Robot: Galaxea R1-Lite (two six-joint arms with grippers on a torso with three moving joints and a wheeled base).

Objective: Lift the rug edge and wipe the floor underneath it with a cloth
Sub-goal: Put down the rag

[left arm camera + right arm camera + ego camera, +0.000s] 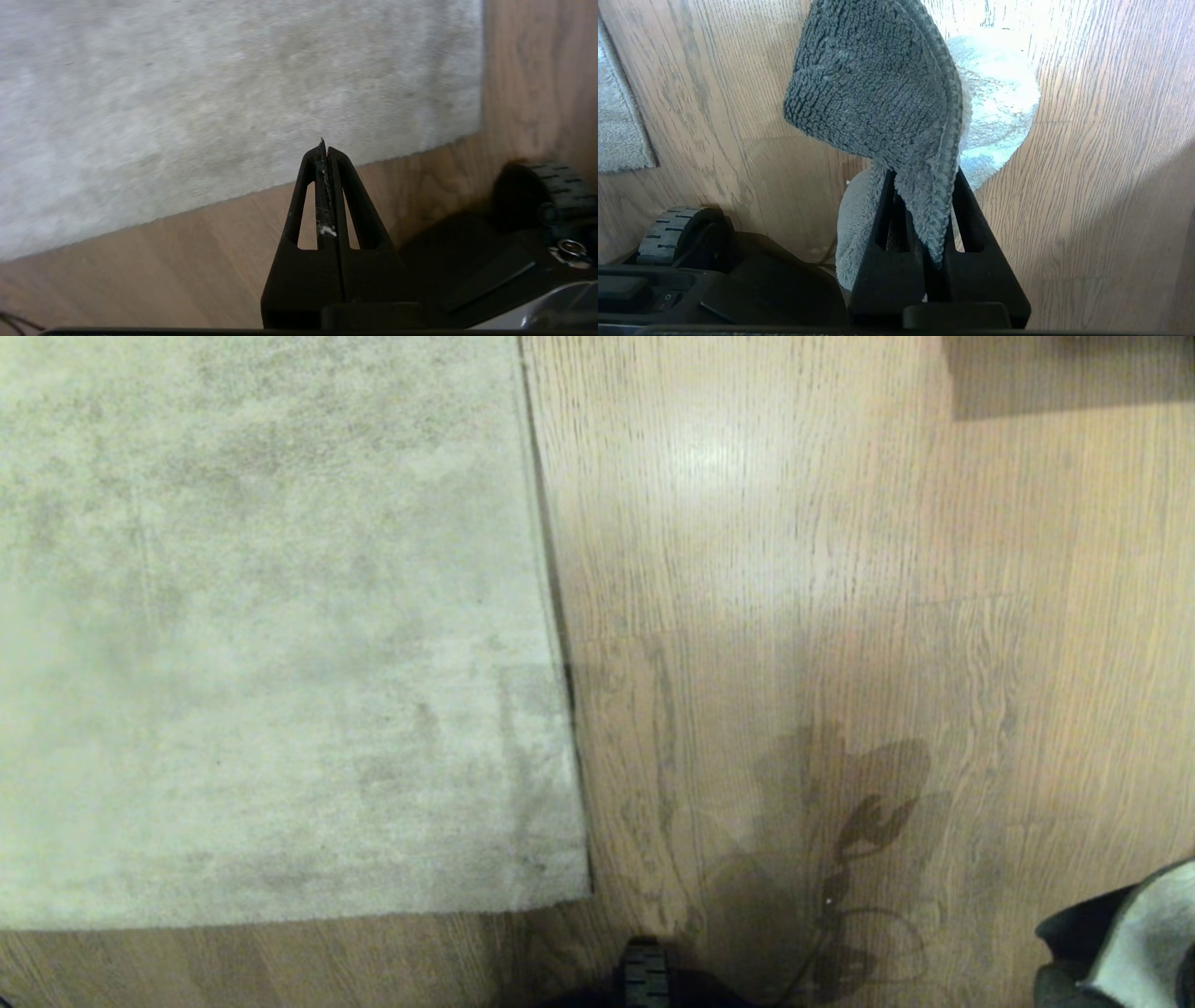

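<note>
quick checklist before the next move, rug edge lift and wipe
1. Cloth gripped by right gripper: ok.
2. Left gripper empty: ok.
3. Left gripper open, ready to pinch: not ok, it is shut.
4. Rug edge lifted: not ok, it lies flat on the floor.
5. Rug corner in sight: ok.
6. Dirt under the rug: cannot tell.

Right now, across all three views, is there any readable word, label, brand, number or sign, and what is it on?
None: no readable text in any view.
Rug: plain mottled pile, no tag showing.
Floor: wood grain only.
Cloth: no label visible.
Robot base: a small round mark beside a button, no letters legible.
</note>
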